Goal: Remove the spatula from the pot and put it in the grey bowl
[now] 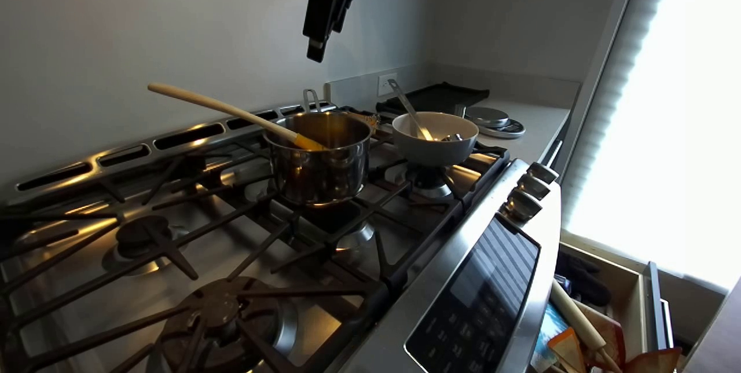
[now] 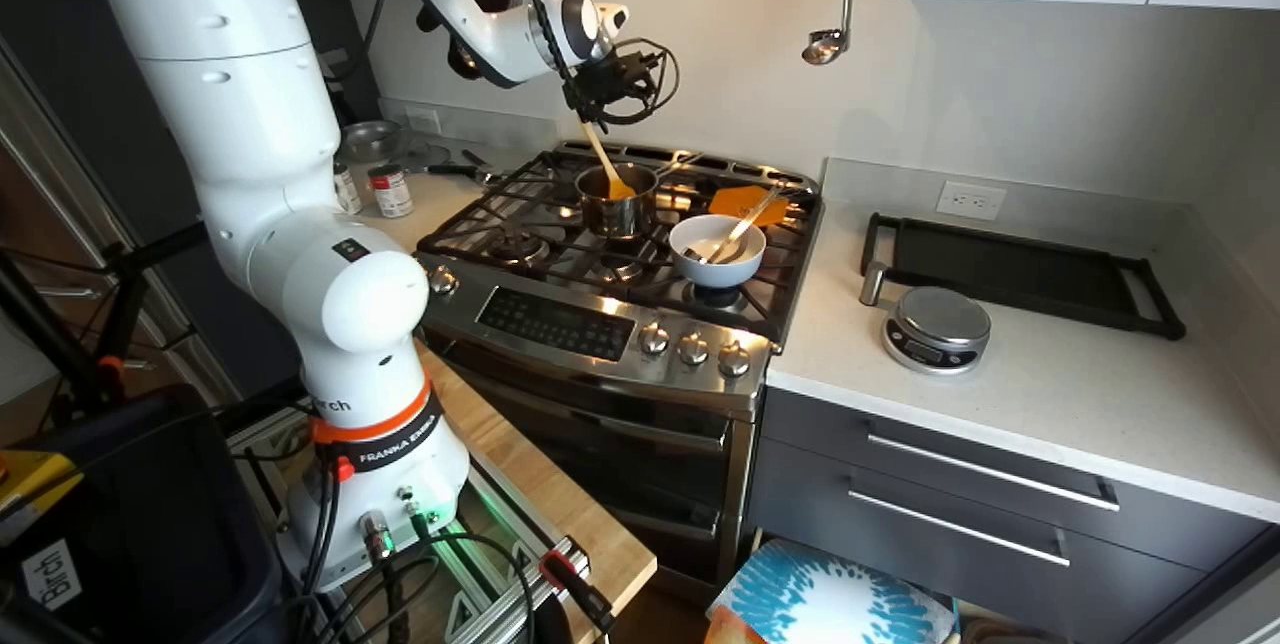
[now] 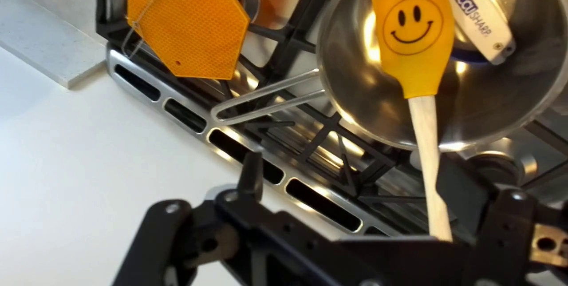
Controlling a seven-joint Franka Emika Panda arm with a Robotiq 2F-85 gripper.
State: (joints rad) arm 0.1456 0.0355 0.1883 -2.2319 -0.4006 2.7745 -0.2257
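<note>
The spatula leans in the steel pot, its wooden handle sticking out over the rim; both also show in an exterior view. In the wrist view its yellow head with a smiley face lies inside the pot. The grey bowl stands beside the pot on the stove and also shows in an exterior view; it is out of the wrist view. My gripper is open and empty above the pot. In the wrist view the handle runs past the right finger, whose edge overlaps it; contact cannot be told.
A white AccuSharp sharpener lies in the pot. A metal utensil stands in the bowl. An orange hexagonal mat lies behind the bowl. The pot's wire handle points to the wall. A kitchen scale and black tray are on the counter.
</note>
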